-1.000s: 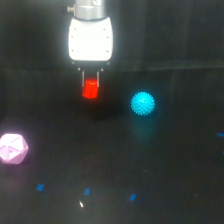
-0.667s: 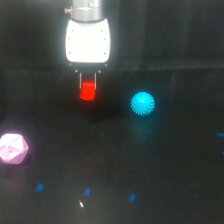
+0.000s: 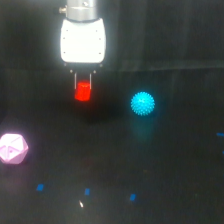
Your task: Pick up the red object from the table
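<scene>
The red object (image 3: 82, 92) is a small bright red cylinder, held between the two thin fingers of my gripper (image 3: 83, 85), which hangs from a white body at the upper middle of the exterior view. The gripper is shut on the cylinder, which hangs a little above the black table (image 3: 150, 165); a faint shadow lies below it. The cylinder is to the exterior view's left of the cyan ball.
A cyan spiky ball (image 3: 143, 103) rests on the table to the exterior view's right of the gripper. A pink faceted polyhedron (image 3: 12, 148) lies at the left edge. Small blue specks (image 3: 87, 191) dot the front of the table.
The gripper has moved slightly to the exterior view's left with the red cylinder in it. The ball and the polyhedron have not moved.
</scene>
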{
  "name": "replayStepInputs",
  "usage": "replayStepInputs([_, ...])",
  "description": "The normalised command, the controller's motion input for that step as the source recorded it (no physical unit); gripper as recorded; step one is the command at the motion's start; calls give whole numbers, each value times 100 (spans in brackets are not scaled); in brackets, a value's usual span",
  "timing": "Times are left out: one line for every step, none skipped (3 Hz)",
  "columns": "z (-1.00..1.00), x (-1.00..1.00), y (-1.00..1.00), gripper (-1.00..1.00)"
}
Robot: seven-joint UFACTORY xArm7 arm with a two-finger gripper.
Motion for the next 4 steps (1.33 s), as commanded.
replayStepInputs([97, 42, -43, -55])
replayStepInputs([100, 41, -6, -100])
replayStepInputs([-64, -33, -40, -100])
replayStepInputs([-77, -26, -48, -100])
